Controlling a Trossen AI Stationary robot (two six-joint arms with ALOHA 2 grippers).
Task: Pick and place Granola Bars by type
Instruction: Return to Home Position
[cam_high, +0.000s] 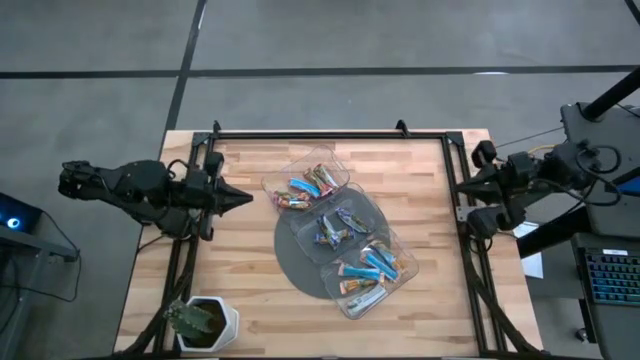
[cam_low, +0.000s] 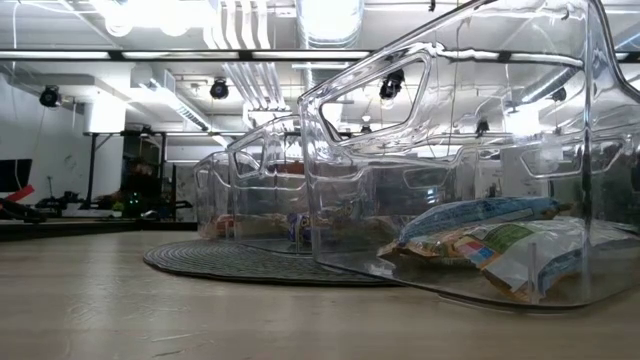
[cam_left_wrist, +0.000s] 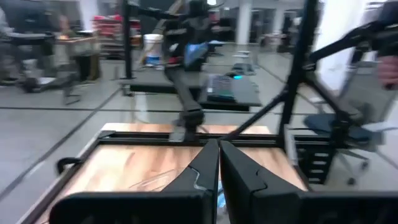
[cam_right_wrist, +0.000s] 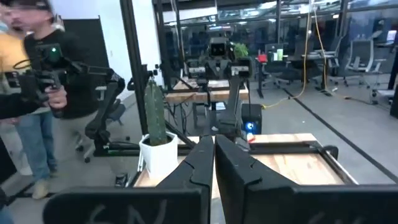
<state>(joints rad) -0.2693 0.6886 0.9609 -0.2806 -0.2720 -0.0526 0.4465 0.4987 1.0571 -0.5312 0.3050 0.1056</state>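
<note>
From above, the Granola Bars lie in three clear trays set in a slanting row from far left to near right across the grey disc at mid-table. The left gripper hovers over the table's left side, its tips pinched to a point, apart from the far-left tray. The right arm sits beyond the right edge. A potted plant stands at the near left corner, and bare wood lies along both sides. At table height, the nearest tray fills the right, with bare board to the left. The left wrist camera shows its fingers pressed together, holding nothing. The right gripper is likewise narrow and empty, with a person beyond the table.
</note>
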